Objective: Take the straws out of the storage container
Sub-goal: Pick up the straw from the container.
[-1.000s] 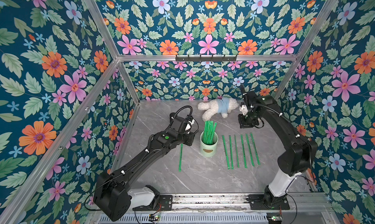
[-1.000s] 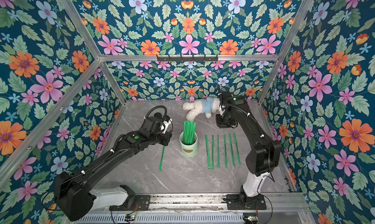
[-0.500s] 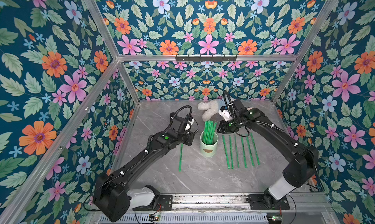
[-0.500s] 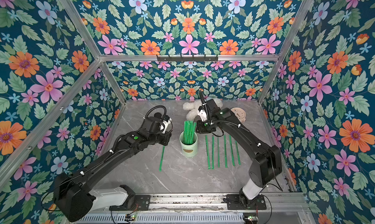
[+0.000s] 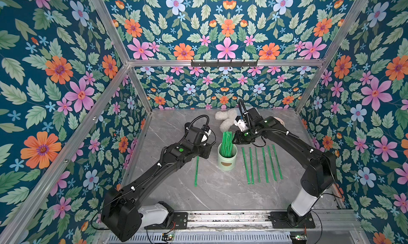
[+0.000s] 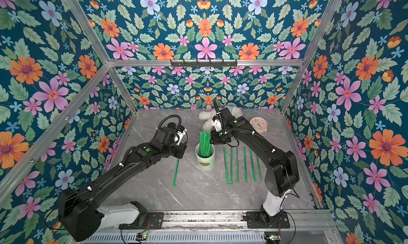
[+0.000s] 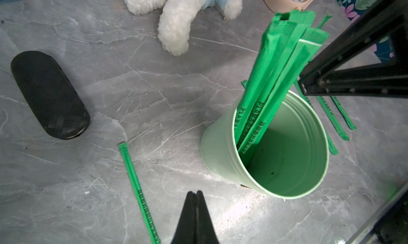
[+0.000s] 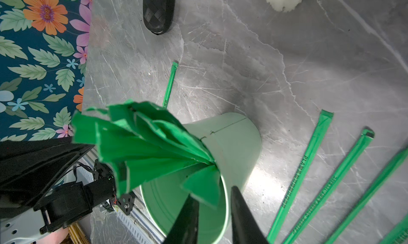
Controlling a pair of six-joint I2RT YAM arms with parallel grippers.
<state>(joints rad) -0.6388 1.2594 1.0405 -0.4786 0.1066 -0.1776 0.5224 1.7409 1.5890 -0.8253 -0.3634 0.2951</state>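
Straws (image 5: 227,142) bunched and leaning in the storage container (image 5: 227,163), centre of the table (image 5: 209,194), my right gripper (image 8: 213,193) parted at their tips, nothing pinched, my left gripper (image 7: 195,194) clenched empty nearby, six loose straws (image 5: 263,163) flat beside my right arm, lone straw (image 5: 196,172) by my left.

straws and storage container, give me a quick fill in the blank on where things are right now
1. ____ straws lie in a row on the right arm's side of the storage container.
2. The storage container stands ____, with more straws inside.
3. Only ____ straw lies on its other side, by the left arm.
4. The left end effector is ____ and empty.
Missing words: six; upright; one; shut
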